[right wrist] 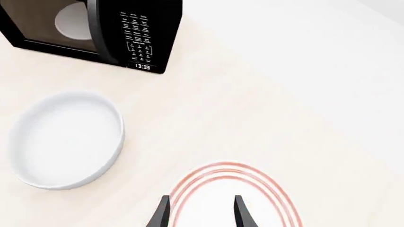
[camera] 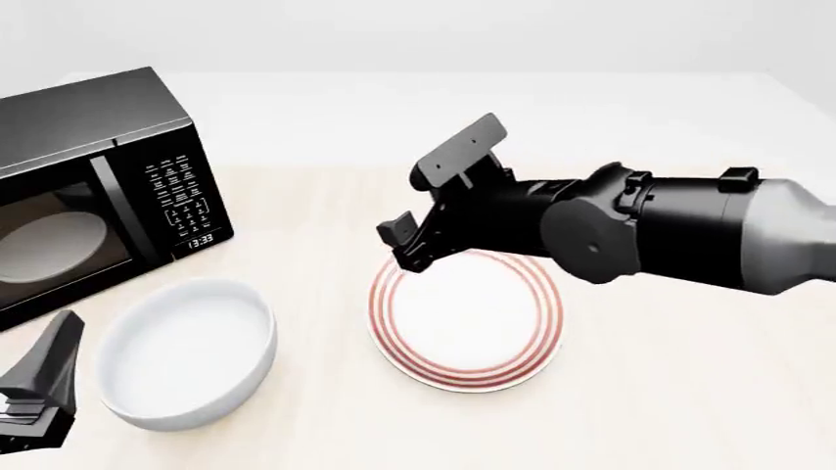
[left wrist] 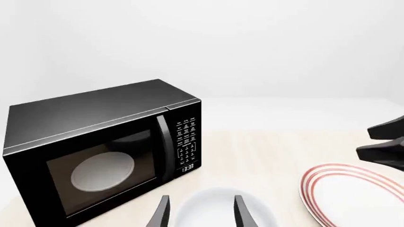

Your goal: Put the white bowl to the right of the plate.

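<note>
The white bowl rests on the table left of the red-ringed plate, a gap between them. My left gripper is open, low at the bowl's near-left side; the bowl shows just beyond its fingertips, and I cannot tell whether they touch it. In the front view only one dark finger of it shows at the bottom left corner. My right gripper hovers open over the plate's far-left rim, holding nothing. The right wrist view shows the plate under that gripper and the bowl off to one side.
A black microwave stands at the far left behind the bowl, door shut, with a pale turntable disc visible through its glass. The right arm's thick body stretches across above the table to the right of the plate.
</note>
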Robot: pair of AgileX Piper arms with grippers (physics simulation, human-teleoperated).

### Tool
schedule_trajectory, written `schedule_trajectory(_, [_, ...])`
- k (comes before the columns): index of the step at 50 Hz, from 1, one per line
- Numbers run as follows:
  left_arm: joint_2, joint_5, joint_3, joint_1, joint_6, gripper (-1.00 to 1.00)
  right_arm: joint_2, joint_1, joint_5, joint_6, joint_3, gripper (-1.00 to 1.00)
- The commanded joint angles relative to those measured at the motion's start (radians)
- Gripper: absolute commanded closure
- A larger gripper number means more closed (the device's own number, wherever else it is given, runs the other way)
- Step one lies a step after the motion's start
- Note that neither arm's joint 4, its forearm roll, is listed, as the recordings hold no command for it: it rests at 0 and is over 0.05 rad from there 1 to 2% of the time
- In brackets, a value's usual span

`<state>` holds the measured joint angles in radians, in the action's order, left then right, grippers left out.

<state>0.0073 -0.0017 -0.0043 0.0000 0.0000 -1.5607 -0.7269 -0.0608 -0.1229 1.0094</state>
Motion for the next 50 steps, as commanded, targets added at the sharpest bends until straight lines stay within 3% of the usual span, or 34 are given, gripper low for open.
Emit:
schedule_trajectory(1, [0.000,0.000,0.000,0.000,0.000,-1.00,-0.074,-0.014,-0.047,0.004,0.098,-1.00])
schedule_trajectory(20, [0.000,0.000,0.000,0.000,0.000,-1.00,-0.204,-0.042,-0.120,0.016,0.283,-1.00])
schedule_trajectory(25, [0.000,0.000,0.000,0.000,0.000,-1.00,-0.233,-0.041,-0.120,-0.002,0.301,-1.00])
schedule_trajectory(50, [0.000,0.000,0.000,0.000,0.000,-1.00,-0.343,-0.086,-0.187,0.022,0.438,-1.00])
